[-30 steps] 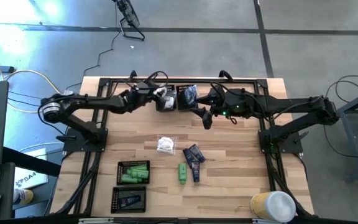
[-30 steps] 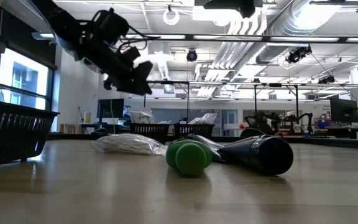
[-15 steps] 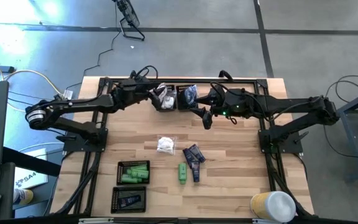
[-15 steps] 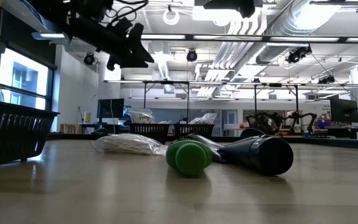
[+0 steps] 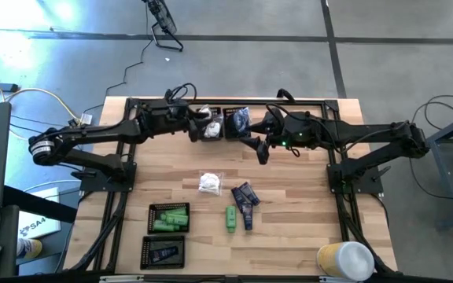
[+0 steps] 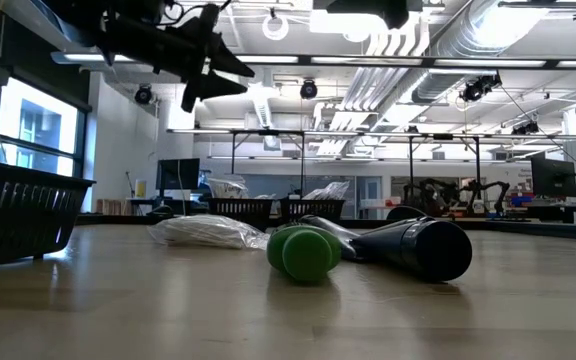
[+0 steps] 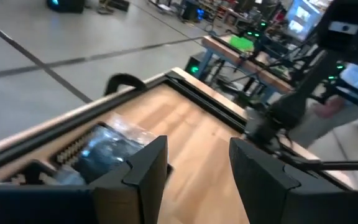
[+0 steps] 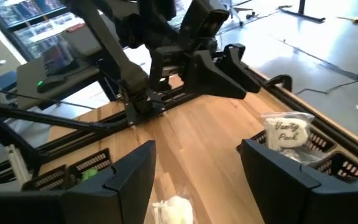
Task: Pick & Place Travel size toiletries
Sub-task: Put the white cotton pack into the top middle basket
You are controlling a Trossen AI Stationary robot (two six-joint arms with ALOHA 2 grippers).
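Loose toiletries lie mid-table: a white crinkly packet [image 5: 209,182], navy tubes [image 5: 244,195] and a green tube [image 5: 231,218]. In the low view the green tube [image 6: 303,252] and a navy tube [image 6: 418,248] lie on their sides. My left gripper [image 5: 195,119] hangs open and empty, high over the far edge beside the tray of white packets [image 5: 208,126]. In its wrist view the fingers [image 7: 148,165] frame bare table. My right gripper [image 5: 263,151] stands open and empty near the tray of clear bags [image 5: 237,122]; nothing lies between its fingers [image 8: 132,174].
Two black mesh trays sit at the near left: one holds green tubes [image 5: 168,218], the other a navy tube [image 5: 163,251]. A yellowish round container [image 5: 344,259] stands at the near right corner. A black frame rail [image 5: 234,102] runs along the far edge.
My left gripper has risen from over the tray of white packets. It has tipped from slanting down to nearly level and rolled. Its fingers keep the same gap. The right arm and the toiletries have stayed still.
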